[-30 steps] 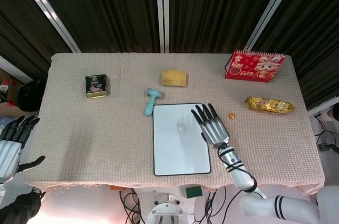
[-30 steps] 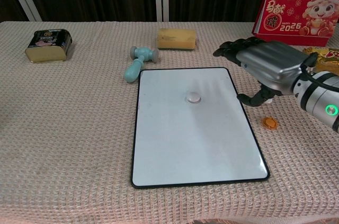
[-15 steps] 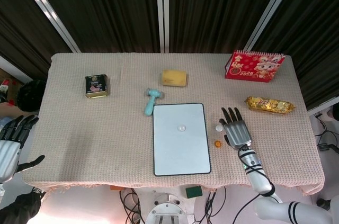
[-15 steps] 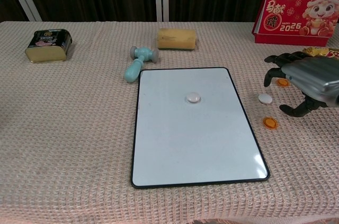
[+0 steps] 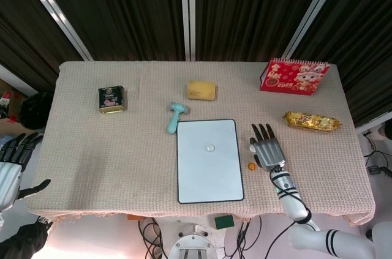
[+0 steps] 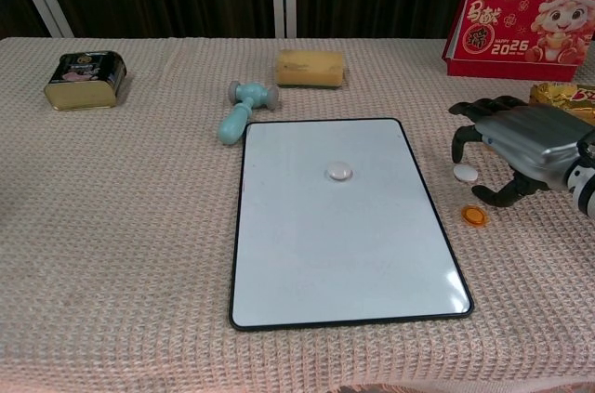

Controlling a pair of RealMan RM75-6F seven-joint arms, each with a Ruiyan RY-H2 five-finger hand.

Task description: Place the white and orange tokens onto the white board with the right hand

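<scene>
— What's changed over the last second?

— Your right robot hand (image 6: 521, 147) has left the white board (image 6: 344, 254) and now hovers over the desk (image 6: 121, 226) to the board's right, fingers spread and curled downward, grasping nothing. In the last half second it slid slightly back toward the board.

— Where are the tokens?

— One white token (image 6: 339, 171) already lies on the board, near its upper middle. A second white token (image 6: 465, 173) sits on the desk just under your fingertips, and an orange token (image 6: 475, 216) lies close by, beside the thumb. Another orange token showed earlier; the hand now hides that spot.

— And the other hand?

— Your left robot hand (image 5: 11, 170) idles off the desk's edge, released.

— So what next?

— I'd judge you're lining up on the white token; nothing is pinched yet.
</scene>
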